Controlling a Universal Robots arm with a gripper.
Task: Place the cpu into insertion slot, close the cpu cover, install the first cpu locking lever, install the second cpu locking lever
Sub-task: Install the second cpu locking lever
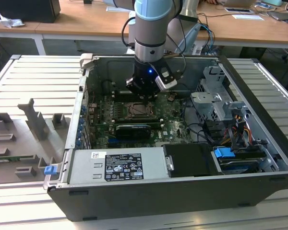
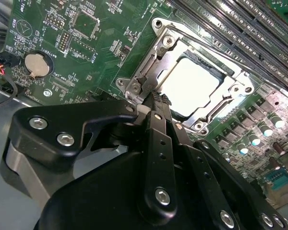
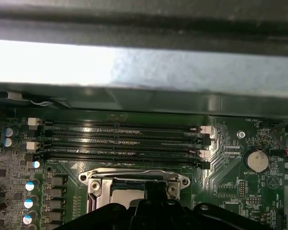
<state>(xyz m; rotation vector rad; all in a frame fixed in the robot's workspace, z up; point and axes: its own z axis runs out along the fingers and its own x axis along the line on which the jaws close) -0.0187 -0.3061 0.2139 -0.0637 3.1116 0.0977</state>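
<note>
The cpu (image 2: 189, 81) lies flat in the socket on the green motherboard, its grey top glaring bright. Over it, the silvery cpu cover (image 2: 165, 52) is down, framing the chip through its square window. My gripper (image 2: 156, 98) has its black fingers shut together, with the tips at the cover's edge near a corner of the socket. I cannot tell whether the tips touch the metal. In the exterior view the gripper (image 1: 144, 93) hangs inside the open computer case just above the socket (image 1: 136, 111). The first wrist view shows the cover (image 3: 134, 179) and the chip (image 3: 127, 194) just beyond the gripper body.
Several black memory slots (image 3: 125, 141) run along one side of the socket. A coin battery (image 2: 36, 64) sits on the board nearby. The case walls (image 1: 86, 96), the power supply (image 1: 117, 165), a drive cage (image 1: 216, 98) and loose cables (image 1: 230, 132) hem the board in.
</note>
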